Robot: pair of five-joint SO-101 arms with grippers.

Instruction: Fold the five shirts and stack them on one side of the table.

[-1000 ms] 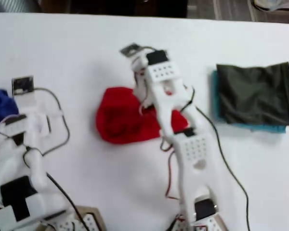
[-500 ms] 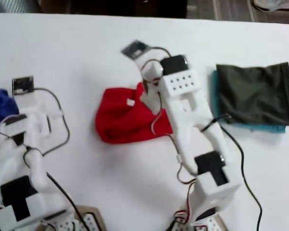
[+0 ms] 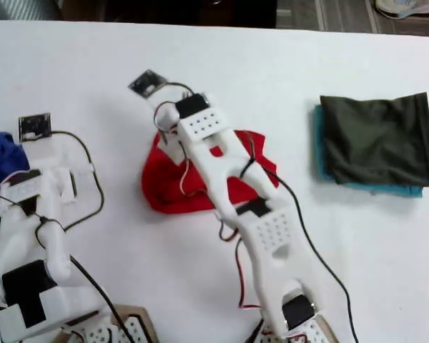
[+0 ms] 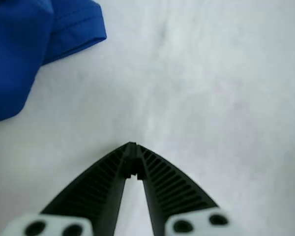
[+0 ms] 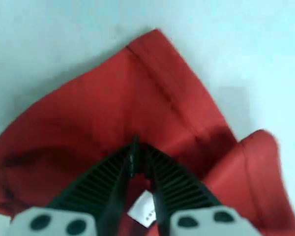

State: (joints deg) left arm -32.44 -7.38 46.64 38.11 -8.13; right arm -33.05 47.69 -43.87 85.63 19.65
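Red shirt (image 3: 163,187) lies crumpled — right hand (image 5: 135,146) closed just above it; left hand (image 4: 132,150) closed near blue shirt (image 4: 19,49).

Robotics lab: white table (image 3: 329,57), wired arms (image 3: 272,236)

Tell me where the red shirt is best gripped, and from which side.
On the red shirt, probably the hemmed corner, approached from the side of the bare table: it juts out flat with a stitched edge, while the rest lies bunched.
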